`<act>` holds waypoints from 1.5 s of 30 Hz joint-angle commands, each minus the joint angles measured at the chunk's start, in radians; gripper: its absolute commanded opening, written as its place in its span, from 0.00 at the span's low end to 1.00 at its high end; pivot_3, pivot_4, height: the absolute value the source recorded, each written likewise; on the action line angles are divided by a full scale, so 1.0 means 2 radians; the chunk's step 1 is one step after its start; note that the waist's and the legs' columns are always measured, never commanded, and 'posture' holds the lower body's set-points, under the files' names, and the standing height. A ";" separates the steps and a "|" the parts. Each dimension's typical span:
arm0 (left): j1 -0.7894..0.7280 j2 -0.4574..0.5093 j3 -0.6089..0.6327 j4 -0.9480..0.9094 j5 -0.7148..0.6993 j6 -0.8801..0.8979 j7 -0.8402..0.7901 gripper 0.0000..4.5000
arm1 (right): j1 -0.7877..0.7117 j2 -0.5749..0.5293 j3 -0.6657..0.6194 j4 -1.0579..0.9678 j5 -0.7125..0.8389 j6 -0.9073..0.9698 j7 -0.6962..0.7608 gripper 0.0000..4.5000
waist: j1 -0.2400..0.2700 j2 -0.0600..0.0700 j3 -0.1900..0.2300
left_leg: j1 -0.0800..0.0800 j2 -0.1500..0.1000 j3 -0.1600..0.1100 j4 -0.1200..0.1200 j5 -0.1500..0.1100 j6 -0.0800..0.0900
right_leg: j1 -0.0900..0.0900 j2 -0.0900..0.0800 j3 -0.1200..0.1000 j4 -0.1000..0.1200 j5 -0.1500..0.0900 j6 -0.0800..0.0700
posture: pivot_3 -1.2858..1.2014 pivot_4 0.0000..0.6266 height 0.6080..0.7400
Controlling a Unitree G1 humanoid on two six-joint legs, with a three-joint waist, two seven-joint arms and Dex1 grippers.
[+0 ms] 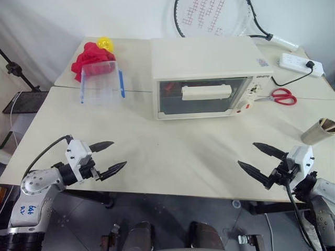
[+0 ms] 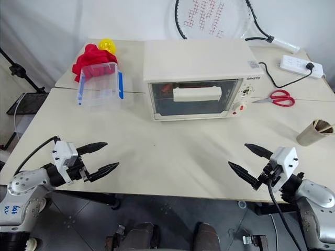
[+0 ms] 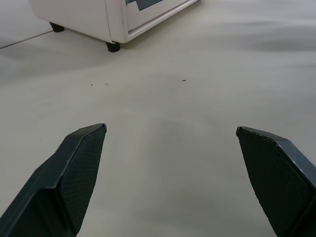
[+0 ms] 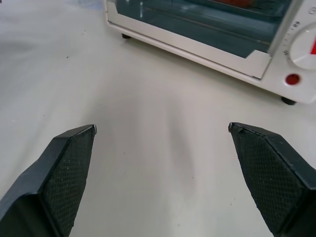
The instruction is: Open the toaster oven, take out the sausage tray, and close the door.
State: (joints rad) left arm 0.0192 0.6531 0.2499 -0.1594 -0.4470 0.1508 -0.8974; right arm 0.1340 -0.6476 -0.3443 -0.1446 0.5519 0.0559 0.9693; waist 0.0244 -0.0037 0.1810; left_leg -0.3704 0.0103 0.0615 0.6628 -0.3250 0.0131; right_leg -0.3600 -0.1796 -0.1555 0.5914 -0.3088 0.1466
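Observation:
The cream-white toaster oven [image 1: 207, 57] stands at the middle back of the table, its glass door [image 1: 172, 102] shut, with the bar handle [image 1: 206, 93] across it. Behind the glass I see a reddish shape [image 1: 167, 89]; the sausage tray itself is hidden from me. My left gripper [image 1: 120, 152] hovers open over the table's near left edge, pointing inward. My right gripper [image 1: 246, 153] is open over the near right edge, also pointing inward. Both are well short of the oven with nothing between their fingers. The oven's lower front corner [image 4: 259, 61] lies ahead of my right gripper [image 4: 162, 126].
A clear plastic box with blue trim [image 1: 100, 81] stands left of the oven, with a red cloth [image 1: 89, 54] and a yellow object [image 1: 106, 43] behind it. Red scissors [image 1: 282, 96], a power strip [image 1: 299, 64], a racket [image 1: 220, 18] and a cardboard tube [image 1: 319, 132] are on the right.

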 commanded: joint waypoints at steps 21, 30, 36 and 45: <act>-0.130 -0.001 0.037 -0.060 -0.208 0.183 0.003 0.99 | -0.379 0.052 0.088 0.176 0.018 0.082 0.026 1.00 | -0.002 0.000 0.000 | -0.001 0.000 -0.001 0.001 0.000 0.000 | -0.001 0.002 0.000 0.000 0.000 0.000 | 0.52 0.24 1.00; -0.107 0.005 0.046 -0.066 -0.207 0.188 0.013 0.99 | -0.355 0.044 0.106 0.104 0.010 0.069 0.071 1.00 | -0.005 0.000 0.000 | -0.001 0.000 0.000 0.001 0.000 0.000 | -0.001 0.002 0.000 0.000 0.000 0.000 | 0.52 0.24 1.00; -0.121 -0.005 0.060 -0.018 -0.212 0.188 0.028 0.91 | -0.304 0.008 0.115 0.053 -0.024 0.016 0.112 1.00 | -0.011 0.001 0.000 | -0.001 0.001 0.001 0.000 0.000 -0.001 | -0.002 0.003 0.000 0.000 0.000 0.000 | 0.52 0.24 1.00; -0.248 -0.044 -0.002 0.064 -0.165 0.160 0.013 0.32 | -0.266 0.002 0.127 0.054 -0.058 -0.055 0.131 1.00 | -0.009 0.001 0.001 | -0.002 0.001 0.000 0.001 0.000 -0.001 | -0.002 0.003 0.000 0.000 0.000 0.000 | 0.52 0.24 1.00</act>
State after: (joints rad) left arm -0.4557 0.5649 0.2557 -0.0439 -0.8008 0.5001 -0.8512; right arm -0.3919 -0.6399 -0.0805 0.0083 0.4171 -0.0219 1.2179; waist 0.0071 -0.0027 0.1822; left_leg -0.3734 0.0117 0.0625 0.6653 -0.3252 0.0112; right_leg -0.3635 -0.1741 -0.1552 0.5925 -0.3090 0.1459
